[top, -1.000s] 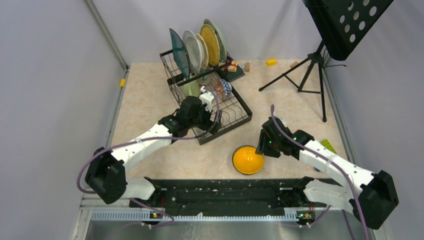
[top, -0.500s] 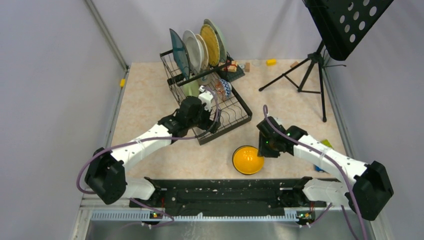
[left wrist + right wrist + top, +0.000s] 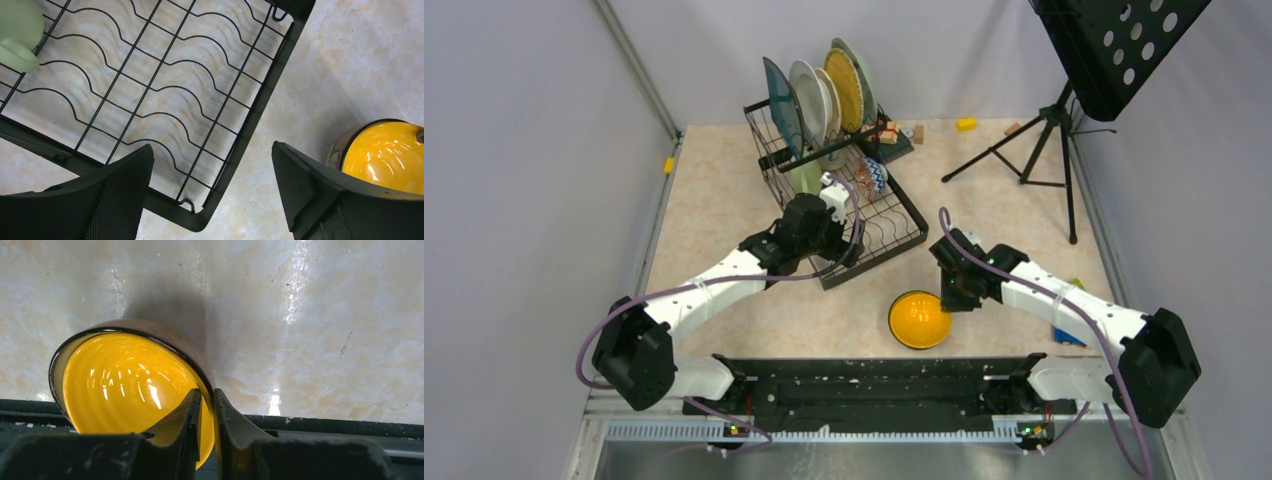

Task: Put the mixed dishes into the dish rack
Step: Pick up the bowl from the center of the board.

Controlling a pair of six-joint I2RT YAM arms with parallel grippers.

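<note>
The dish rack stands toward the table's far edge with 5 plates upright in its raised section. The yellow-orange bowl sits by the near edge, outside the rack. Over the last second the right gripper has closed and now pinches the bowl's rim, 1 finger inside and 1 outside, so a lift looks next. The left gripper hangs wide open above the tray's near corner.

Place: robot lab cell | walls: plain pale-grey partition panels, aluminium corner post | bench: beige marble-patterned tabletop | fixtures: white jointed arms bolted to black base rail, black perforated tripod music stand
</note>
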